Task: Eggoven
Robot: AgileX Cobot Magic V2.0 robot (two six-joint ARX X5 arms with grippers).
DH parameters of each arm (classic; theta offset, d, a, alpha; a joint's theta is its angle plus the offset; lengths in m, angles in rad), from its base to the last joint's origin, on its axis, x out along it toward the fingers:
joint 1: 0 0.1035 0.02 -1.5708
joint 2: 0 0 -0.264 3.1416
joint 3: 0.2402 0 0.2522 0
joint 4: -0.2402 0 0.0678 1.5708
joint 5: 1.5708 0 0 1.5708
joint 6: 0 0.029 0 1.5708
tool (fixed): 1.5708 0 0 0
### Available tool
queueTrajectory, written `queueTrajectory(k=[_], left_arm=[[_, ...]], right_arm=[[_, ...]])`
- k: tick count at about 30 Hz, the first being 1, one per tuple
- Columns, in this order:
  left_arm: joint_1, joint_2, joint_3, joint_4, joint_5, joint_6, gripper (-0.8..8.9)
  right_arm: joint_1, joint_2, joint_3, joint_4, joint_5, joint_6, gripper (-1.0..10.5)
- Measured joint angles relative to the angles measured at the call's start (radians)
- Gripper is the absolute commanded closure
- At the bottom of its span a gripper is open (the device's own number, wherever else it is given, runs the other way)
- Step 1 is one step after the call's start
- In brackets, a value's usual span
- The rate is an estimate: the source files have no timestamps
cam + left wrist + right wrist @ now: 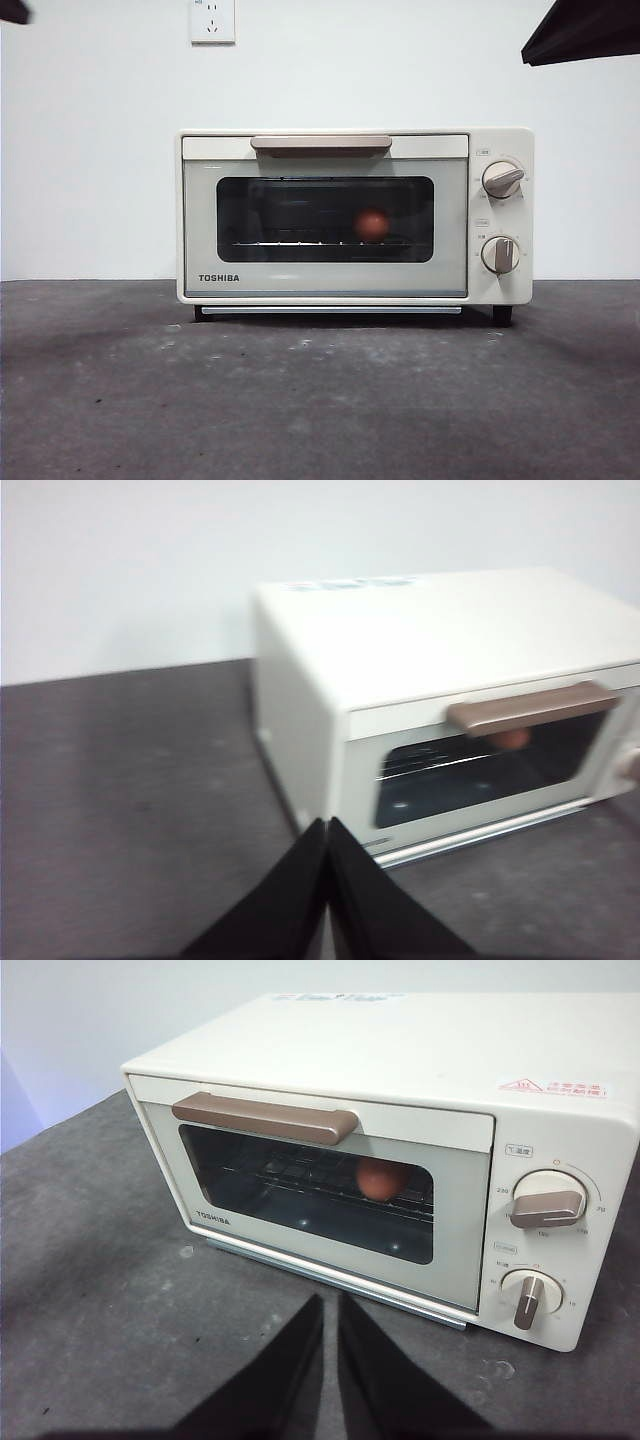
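Egg (373, 225) on rack inside closed oven (325, 285): likely light, smooth, fragile. Access via door handle (321, 145). Left gripper (327, 825) clenched empty; right gripper (330, 1305) nearly closed, empty.

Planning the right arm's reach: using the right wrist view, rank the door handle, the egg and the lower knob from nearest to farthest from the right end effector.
From the right end effector:
1. Lower knob, on the control panel.
2. Egg, behind the glass on the rack.
3. Door handle, along the door's top; close to the egg's rank.
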Motion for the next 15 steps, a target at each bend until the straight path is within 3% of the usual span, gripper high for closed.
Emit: queueTrajectory(k=[6,15], left_arm=[[0.116,-0.196,-0.186,0.107,-0.034,0.066,8.06],[0.141,-0.447,-0.470,0.139,-0.038,0.083,8.06]], right_arm=[[0.000,0.000,0.000,0.000,0.000,0.000,9.4],[0.000,0.000,0.000,0.000,0.000,0.000,9.4]])
